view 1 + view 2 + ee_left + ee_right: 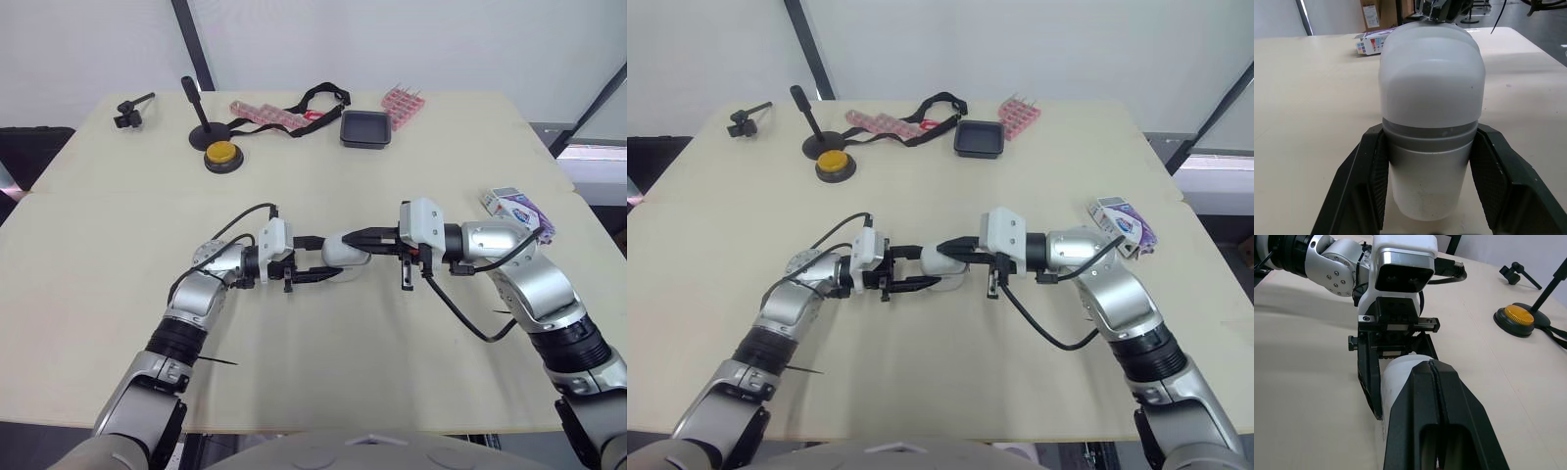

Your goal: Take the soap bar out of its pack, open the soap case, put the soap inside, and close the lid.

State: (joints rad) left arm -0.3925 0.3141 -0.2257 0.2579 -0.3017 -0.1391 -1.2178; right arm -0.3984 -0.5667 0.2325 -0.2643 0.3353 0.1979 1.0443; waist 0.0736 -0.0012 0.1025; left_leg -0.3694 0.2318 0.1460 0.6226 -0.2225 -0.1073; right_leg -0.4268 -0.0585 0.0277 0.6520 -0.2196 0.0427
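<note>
One pale worktop (pixel 118 245) carries everything. At its middle we see the left jaws clenched on the grey base of the soap case (pixel 1430 83), standing upright on the worktop. The right jaws are pressed together over its cloudy lid at the opposite end. The soap pack (pixel 517 211) lies at the right edge, well apart. Along the far edge sit a black strap (pixel 315 96), a black tray (pixel 365 128) and a yellow button (pixel 221 155), all far from the case.

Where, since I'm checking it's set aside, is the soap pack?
In the left eye view the soap pack lies near the right edge of the table, just beyond the right forearm, apart from the soap case.
</note>
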